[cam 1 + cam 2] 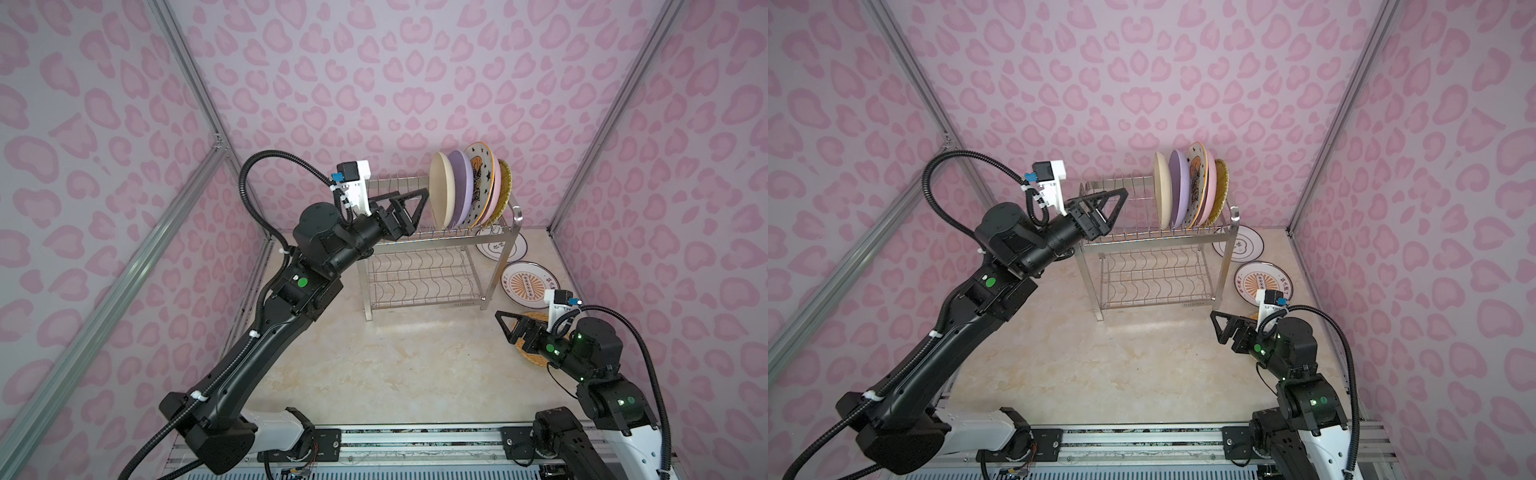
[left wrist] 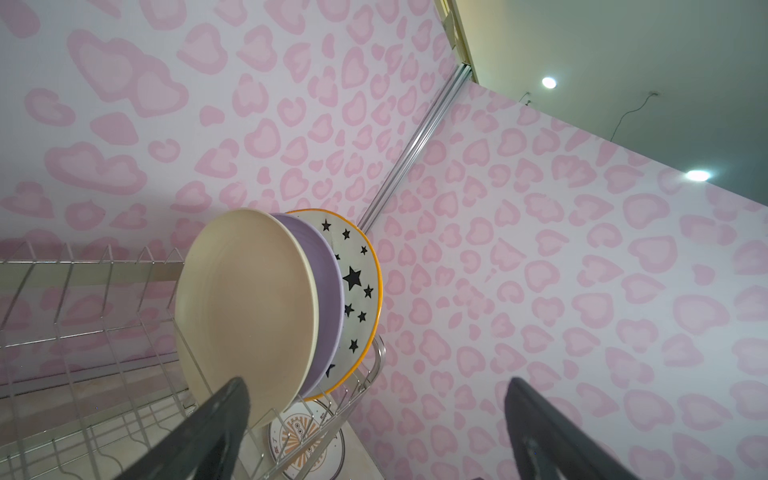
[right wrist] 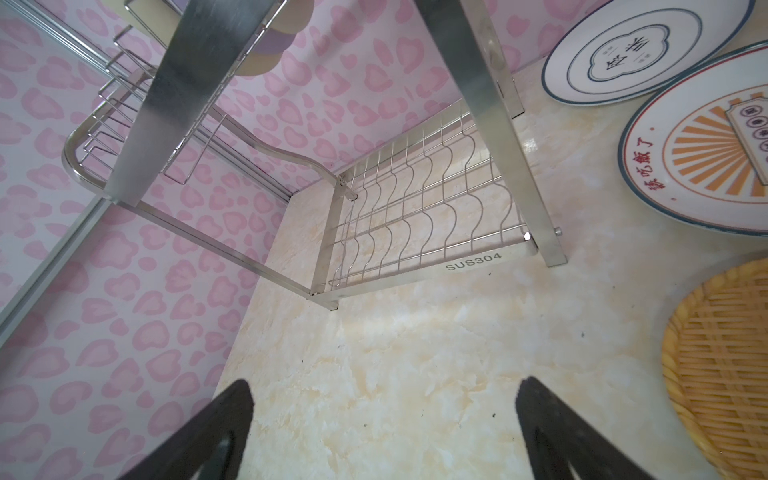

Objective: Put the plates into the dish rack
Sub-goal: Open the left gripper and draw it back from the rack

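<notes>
The plates are sitting in two groups. Five are standing on edge in the upper tier of the dish rack (image 1: pixel 440 242), just right of centre in both top views, packed toward the rack's right end. From left to right they are the cream plate (image 1: pixel 440 189), the lilac plate (image 1: pixel 462 187), the star-patterned plate (image 1: pixel 482 178), the pink plate (image 1: pixel 1211 187) and the racked wicker plate (image 1: pixel 505 187).

Three plates are lying flat on the tabletop (image 1: pixel 395 365) at the right of the frame:
- The dark-rimmed printed plate (image 1: pixel 1246 245) is lying behind the rack's right leg, partly hidden by it.
- The sunburst plate (image 1: pixel 525 284) is lying just below it in the frame.
- The loose wicker plate (image 3: pixel 723 365) is lying at lower right, partly covered by the right arm.

The left gripper (image 1: pixel 419 208) is hovering at upper-tier height, just left of the cream plate. Its jaws are standing wide apart with nothing between them. In the left wrist view one finger (image 2: pixel 224 415) is overlapping the cream plate's edge, and contact cannot be determined.

The right gripper (image 1: pixel 509 328) is hovering low at lower right, over the loose wicker plate's edge. Its jaws are spread wide, gripping nothing, with bare tabletop showing between them.
</notes>
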Robot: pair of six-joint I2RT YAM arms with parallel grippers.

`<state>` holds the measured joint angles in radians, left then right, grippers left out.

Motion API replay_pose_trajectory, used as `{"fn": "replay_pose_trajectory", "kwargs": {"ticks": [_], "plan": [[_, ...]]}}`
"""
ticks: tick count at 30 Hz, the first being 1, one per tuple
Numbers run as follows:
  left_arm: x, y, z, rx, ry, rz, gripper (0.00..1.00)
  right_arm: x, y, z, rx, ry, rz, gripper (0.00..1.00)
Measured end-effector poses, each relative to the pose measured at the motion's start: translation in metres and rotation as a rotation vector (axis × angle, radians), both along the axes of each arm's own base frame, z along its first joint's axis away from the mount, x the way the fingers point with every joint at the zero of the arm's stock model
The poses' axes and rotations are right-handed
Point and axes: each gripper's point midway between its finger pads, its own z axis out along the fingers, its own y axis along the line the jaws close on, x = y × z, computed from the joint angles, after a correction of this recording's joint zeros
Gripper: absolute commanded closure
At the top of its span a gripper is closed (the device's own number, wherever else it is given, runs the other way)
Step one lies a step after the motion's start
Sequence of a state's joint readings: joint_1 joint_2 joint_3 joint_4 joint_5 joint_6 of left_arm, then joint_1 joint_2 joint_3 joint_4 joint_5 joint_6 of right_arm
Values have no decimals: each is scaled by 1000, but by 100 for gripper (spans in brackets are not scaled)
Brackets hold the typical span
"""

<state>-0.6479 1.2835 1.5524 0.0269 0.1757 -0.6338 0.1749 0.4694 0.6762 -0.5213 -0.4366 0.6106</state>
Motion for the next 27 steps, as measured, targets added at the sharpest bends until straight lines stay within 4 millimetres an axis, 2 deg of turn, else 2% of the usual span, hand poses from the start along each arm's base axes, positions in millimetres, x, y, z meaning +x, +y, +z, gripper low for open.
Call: {"fn": "replay_pose_trajectory", "kwargs": {"ticks": [3, 8, 10, 14, 17, 23, 27], "plan": [[-22, 14, -1, 1, -29, -9, 3, 3, -4, -8, -4, 26, -29, 1], [-50, 28, -23, 33, -41, -38, 3, 13, -19, -34, 8, 123, -134, 1], [-61, 34, -35, 49, -42, -47, 3, 19, -31, -51, 23, 185, -207, 1], [-79, 51, -58, 55, -34, -32, 3, 23, -60, -98, 120, 349, -393, 1], [-85, 62, -75, 57, -18, 0, 3, 17, -81, -131, 229, 437, -547, 1], [-90, 70, -107, 76, 26, 19, 3, 4, -105, -166, 400, 502, -762, 1], [-90, 62, -129, 97, 71, -25, 3, -4, -116, -184, 498, 530, -891, 11]]}}
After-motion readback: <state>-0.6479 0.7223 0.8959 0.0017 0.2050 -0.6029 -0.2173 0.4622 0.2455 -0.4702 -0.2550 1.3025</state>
